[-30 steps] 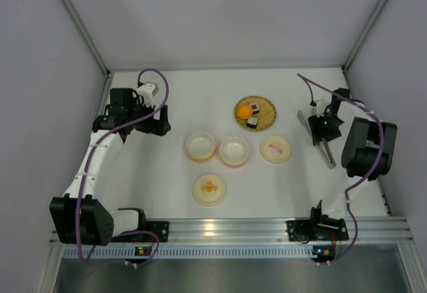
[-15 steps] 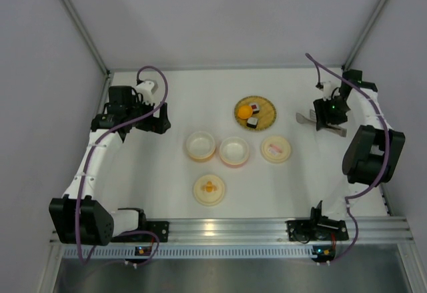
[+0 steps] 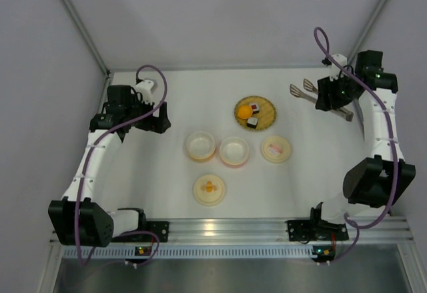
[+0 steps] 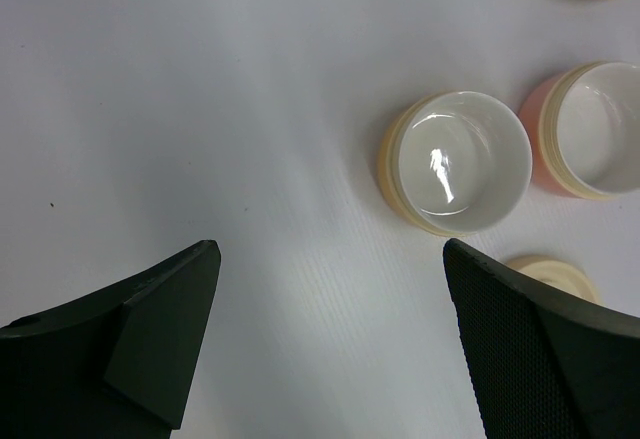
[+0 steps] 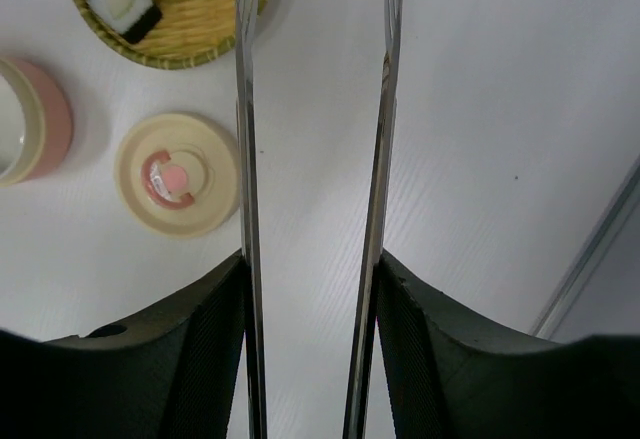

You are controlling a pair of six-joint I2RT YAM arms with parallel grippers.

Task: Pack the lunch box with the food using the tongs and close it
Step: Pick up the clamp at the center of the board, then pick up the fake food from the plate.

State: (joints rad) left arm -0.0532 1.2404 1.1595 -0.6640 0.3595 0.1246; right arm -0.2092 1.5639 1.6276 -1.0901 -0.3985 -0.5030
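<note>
Up at two o'clock, the right claw (image 5: 312,289) pinches the slim tongs (image 5: 244,139) partway along their arms, seemingly light, springy and slick; the left claw (image 4: 330,294) gapes wide.

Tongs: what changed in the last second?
The right gripper carried the tongs from the table's right side to the far right corner, swinging them crosswise, tips toward the left. The left gripper stayed open and still; bowls, lids and food did not move.

Light: bright, even, from overhead.
Shadows: soft, faint beside the cream bowl (image 4: 462,162).
Glare: white spot inside that bowl; glint along the tongs (image 5: 246,159).
Focus: wrist views' near foreground soft.
</note>
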